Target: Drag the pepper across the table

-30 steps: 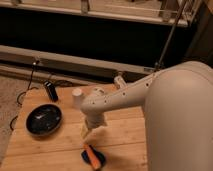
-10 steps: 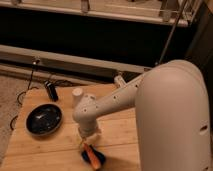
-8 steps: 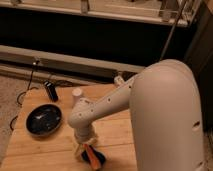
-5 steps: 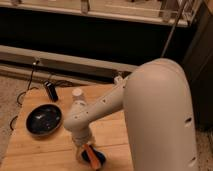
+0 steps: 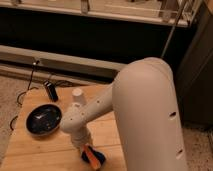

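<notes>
Now | tool (image 5: 84,148) low at desk (image 5: 40,150) front edge, right over orange pepper (image 5: 91,157) on dark blue cloth (image 5: 99,159) | tool grip: cannot tell | dark bowl (image 5: 44,119) at left

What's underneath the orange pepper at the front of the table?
A dark blue cloth shows beneath the pepper, lying on the table. The claw is down at the pepper's upper end, and covers how far the cloth extends there.
</notes>
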`<act>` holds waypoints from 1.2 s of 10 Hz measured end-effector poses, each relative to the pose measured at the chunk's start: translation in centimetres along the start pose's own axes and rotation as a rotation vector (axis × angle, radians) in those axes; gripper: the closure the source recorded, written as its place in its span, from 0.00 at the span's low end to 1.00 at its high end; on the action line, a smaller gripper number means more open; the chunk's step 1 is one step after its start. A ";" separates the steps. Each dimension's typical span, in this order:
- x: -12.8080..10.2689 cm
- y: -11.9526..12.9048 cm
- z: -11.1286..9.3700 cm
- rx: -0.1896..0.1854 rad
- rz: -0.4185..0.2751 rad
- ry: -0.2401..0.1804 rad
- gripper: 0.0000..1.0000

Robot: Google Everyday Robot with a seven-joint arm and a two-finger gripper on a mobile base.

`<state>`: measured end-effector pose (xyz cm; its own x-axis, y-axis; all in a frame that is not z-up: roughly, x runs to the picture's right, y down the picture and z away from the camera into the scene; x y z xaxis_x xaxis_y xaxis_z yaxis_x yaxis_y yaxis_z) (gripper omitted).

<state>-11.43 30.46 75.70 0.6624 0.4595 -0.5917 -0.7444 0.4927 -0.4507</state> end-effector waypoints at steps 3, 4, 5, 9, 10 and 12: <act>-0.8 -1.3 -0.8 0.022 0.021 -0.010 1.00; -1.1 -1.7 -1.4 0.029 0.028 -0.019 1.00; -1.2 -2.2 -1.8 0.037 0.035 -0.026 1.00; -1.3 -2.7 -1.6 0.027 0.036 -0.011 1.00; -1.2 -2.7 -0.9 0.013 0.036 0.006 0.98; -1.2 -3.1 0.8 -0.025 0.041 0.045 0.79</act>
<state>-9.83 28.99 78.31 0.6272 0.4447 -0.6394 -0.7730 0.4556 -0.4414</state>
